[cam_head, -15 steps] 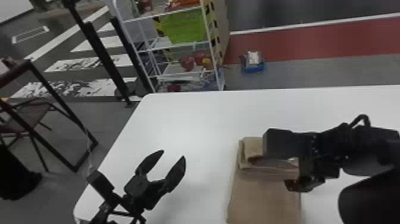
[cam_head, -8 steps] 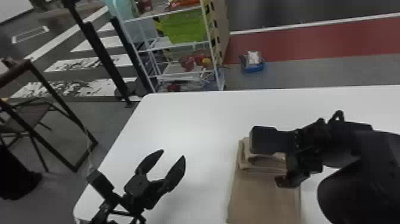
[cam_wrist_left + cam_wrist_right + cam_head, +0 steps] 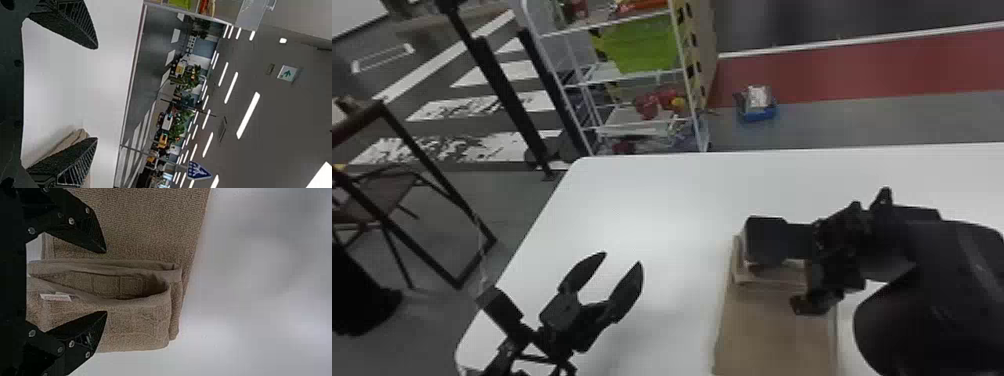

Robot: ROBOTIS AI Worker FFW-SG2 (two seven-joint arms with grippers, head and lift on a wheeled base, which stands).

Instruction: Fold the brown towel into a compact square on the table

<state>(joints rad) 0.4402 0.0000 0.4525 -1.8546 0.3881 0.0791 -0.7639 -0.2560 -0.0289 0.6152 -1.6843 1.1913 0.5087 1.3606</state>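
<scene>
The towel (image 3: 772,325) lies on the white table (image 3: 662,200), well in from the left edge, a folded stack at its end toward the far edge and a longer, flatter stretch running toward the near side. In the right wrist view the stack's layers gape like a pocket, with a small white label (image 3: 55,297) inside the near lip.

The right gripper (image 3: 832,285) comes in from the right, above the towel close to the stack. Its wrist view shows this gripper (image 3: 105,282) with fingers spread wide — one on the side of the longer stretch, the other over the stack, the pocket's opening between them. Whether either touches cloth, I cannot tell.

The left gripper (image 3: 623,258) is over the table near its left edge, well apart from the towel, its fingers wide with nothing between them.

Past the far edge stands a white rack (image 3: 627,25) with a green bin (image 3: 642,47) — and a blue box (image 3: 757,114) sits on the floor. A dark chair (image 3: 377,200) stands off the left edge.
</scene>
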